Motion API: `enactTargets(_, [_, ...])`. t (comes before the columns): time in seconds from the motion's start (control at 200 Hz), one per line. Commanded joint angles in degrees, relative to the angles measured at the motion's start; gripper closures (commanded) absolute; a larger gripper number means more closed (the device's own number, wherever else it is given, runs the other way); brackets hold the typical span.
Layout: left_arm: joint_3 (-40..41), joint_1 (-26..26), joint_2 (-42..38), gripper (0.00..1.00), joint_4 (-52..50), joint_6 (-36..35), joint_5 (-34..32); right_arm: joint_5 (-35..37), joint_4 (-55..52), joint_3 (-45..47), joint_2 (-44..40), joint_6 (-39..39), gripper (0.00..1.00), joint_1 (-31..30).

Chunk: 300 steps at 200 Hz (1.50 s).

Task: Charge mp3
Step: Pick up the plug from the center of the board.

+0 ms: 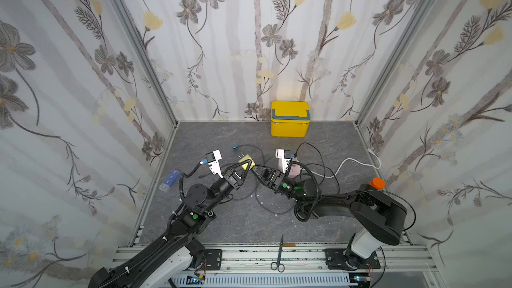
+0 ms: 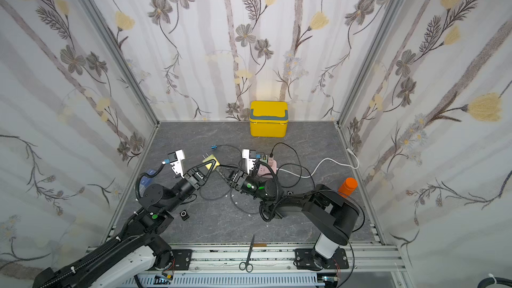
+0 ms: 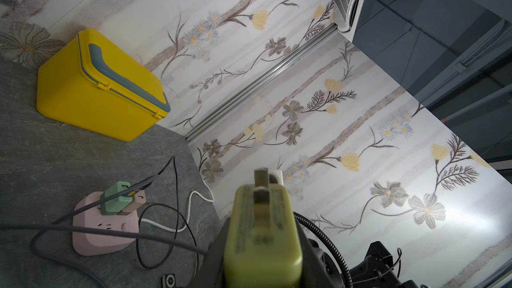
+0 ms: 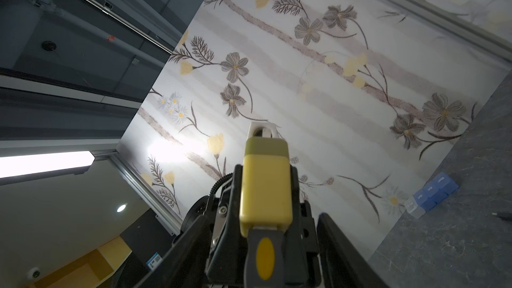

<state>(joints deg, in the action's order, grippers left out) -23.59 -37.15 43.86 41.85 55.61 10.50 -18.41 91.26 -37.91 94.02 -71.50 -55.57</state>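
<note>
As left fingers [image 4: 237, 187] clamp yellow charger [image 4: 266, 187], right fingers [image 4: 343, 253] apart

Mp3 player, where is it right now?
In a top view the mp3 player lies on the grey table near its front, on the robot's left side, just beside the left arm.
</note>
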Motion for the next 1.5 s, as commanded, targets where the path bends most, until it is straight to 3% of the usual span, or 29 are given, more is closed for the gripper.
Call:
enactTargets(0.0, [-0.49, 0.14, 1.45, 0.78, 5.12, -0.90, -1.42, -4.64, 14.38, 0.91, -2.25, -0.17, 0.34, -0.67])
enactTargets(0.22, [0.78, 0.12, 3.35, 0.79, 13.71, -2.02, -9.31, -4.00, 14.47, 2.24, -4.37, -1.02, 0.26, -1.02])
enactTargets(0.41, [-0.70, -0.35, 4.42, 0.80, 14.79, -3.67, -7.34, -0.23, 14.44, 2.22, -3.81, -0.74, 0.29, -1.02])
enactTargets(0.639, [3.23, -4.03, 6.74, 0.80, 24.22, -4.23, -12.40, 10.70, 14.48, 0.57, -0.91, 2.38, 0.38, -3.60])
enactTargets(0.719, [2.24, -5.23, 7.17, 0.80, 23.34, -5.02, -12.17, 12.26, 14.39, 0.86, -2.21, 7.32, 0.38, -4.01])
enactTargets(0.949, [-0.09, -6.42, 5.24, 0.81, 12.48, -6.56, -11.95, 11.99, 14.39, -0.12, -4.12, 8.65, 0.38, -2.95])
enactTargets(1.279, [-1.89, -6.48, 5.75, 0.81, 8.64, -7.40, -12.76, 4.99, 14.47, -8.87, 4.67, 1.58, 0.35, -3.29])
enactTargets(1.354, [-2.32, -6.45, 6.20, 0.81, 7.82, -7.87, -12.94, 3.80, 14.49, -9.96, 5.07, 2.27, 0.30, -3.65])
enactTargets(1.439, [-2.72, -6.38, 6.17, 0.81, 6.21, -8.10, -14.30, 2.28, 14.43, -10.65, 4.76, 3.37, 0.01, -4.08])
enactTargets(1.494, [-3.66, -6.45, 6.15, 0.81, 3.75, -8.94, -15.09, 1.57, 14.45, -10.64, 4.43, 3.75, 0.00, -4.27])
